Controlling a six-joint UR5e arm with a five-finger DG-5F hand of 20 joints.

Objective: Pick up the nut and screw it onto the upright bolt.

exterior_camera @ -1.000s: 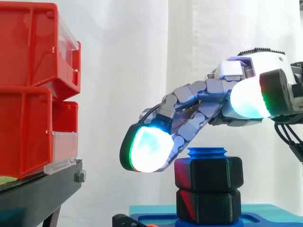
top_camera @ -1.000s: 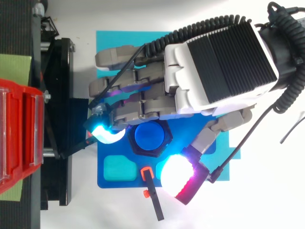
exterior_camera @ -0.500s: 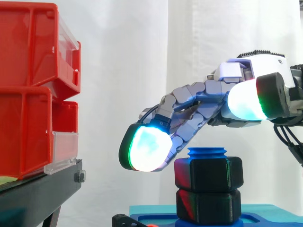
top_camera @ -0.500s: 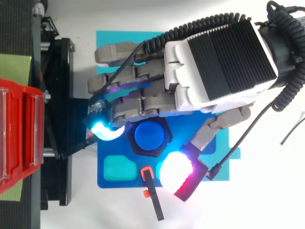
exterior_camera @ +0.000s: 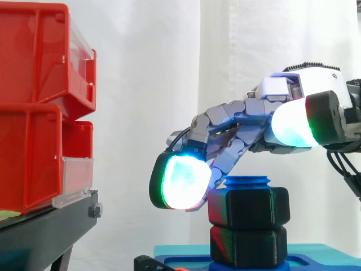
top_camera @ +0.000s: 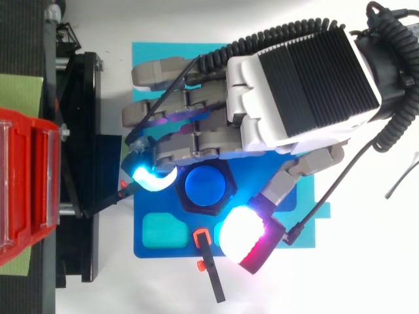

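A: Which step are you on?

B: You're past the pick-up, I'd judge. The nut [exterior_camera: 248,208] already sits on the bolt [top_camera: 208,186], with a little blue thread showing above it. Below it is a second black hex piece [exterior_camera: 248,245].

A: And your hand [top_camera: 301,85]?

B: It's arched over the nut, half open and holding nothing. One glowing fingertip [exterior_camera: 183,182] is at the nut's left face, touching or just beside it; you can't tell which. The thumb pad [exterior_camera: 290,125] is up above nut height, apart from it.

A: So what does your next move call for?

B: Probably bring the thumb down onto the near face, pinch the nut against that fingertip, then turn.

A: About which axis?

B: The bolt stands upright, its long axis vertical and its threaded end pointing up. The nut lies level, its hole on that same line, so keep your twist centred there.
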